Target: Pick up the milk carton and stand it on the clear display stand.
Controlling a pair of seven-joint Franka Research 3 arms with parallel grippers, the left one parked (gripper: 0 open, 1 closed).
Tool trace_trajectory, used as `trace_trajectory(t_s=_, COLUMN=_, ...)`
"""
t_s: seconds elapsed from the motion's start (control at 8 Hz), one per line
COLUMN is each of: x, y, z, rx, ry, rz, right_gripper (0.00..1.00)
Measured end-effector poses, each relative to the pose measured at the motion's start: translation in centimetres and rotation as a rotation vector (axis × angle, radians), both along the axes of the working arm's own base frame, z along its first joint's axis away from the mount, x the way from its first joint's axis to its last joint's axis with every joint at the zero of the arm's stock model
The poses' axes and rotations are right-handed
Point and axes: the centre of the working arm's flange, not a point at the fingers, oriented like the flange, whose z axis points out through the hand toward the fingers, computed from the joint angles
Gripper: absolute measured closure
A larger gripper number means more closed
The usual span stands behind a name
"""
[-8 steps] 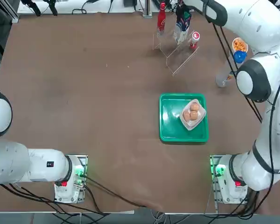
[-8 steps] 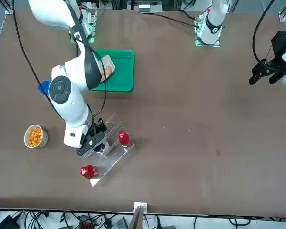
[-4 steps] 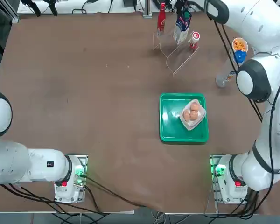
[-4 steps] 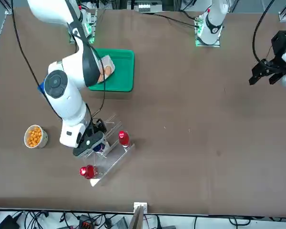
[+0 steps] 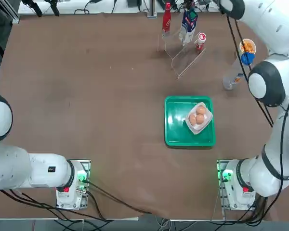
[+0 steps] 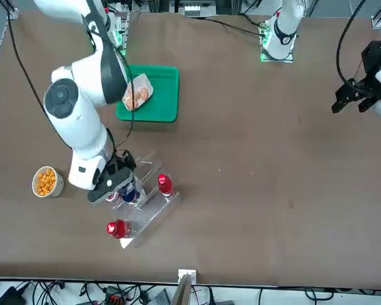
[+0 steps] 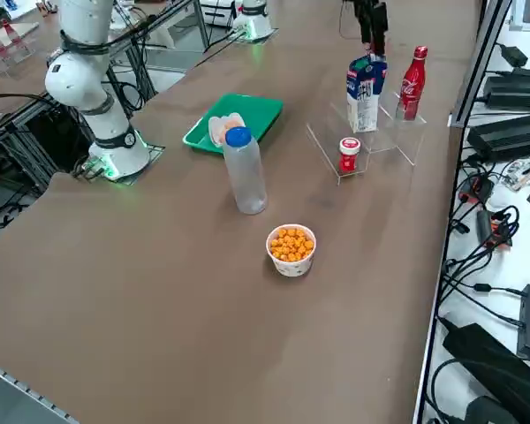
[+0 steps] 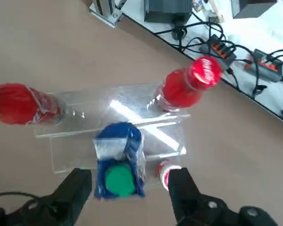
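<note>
My fingers (image 8: 127,200) hang wide open above the milk carton (image 7: 363,93), upright on the clear display stand (image 7: 371,141) near the table's far edge: placement looks done.

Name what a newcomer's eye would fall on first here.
The milk carton standing on the clear display stand, between a red bottle and a small red-capped bottle. The right gripper hovers open just above the carton. Nearer the bases lies a green tray.

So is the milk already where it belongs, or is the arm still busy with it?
It looks placed: the milk carton stands upright on the clear display stand, between two red bottles. The right gripper is open above it, holding nothing. Only pulling the arm away seems left.
</note>
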Motion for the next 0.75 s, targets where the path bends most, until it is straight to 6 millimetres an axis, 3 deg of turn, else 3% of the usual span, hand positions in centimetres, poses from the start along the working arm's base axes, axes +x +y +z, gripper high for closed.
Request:
trace_trajectory(t_s=0.38, x=-2.0, y=-6.1, z=6.0, rx=-0.020, ry=0.064, rz=-0.080, right_gripper=0.00)
trace_trajectory(t_s=0.75, x=-4.0, y=-11.8, z=9.5, rx=-0.029, ry=0.120, rz=-0.157, right_gripper=0.00)
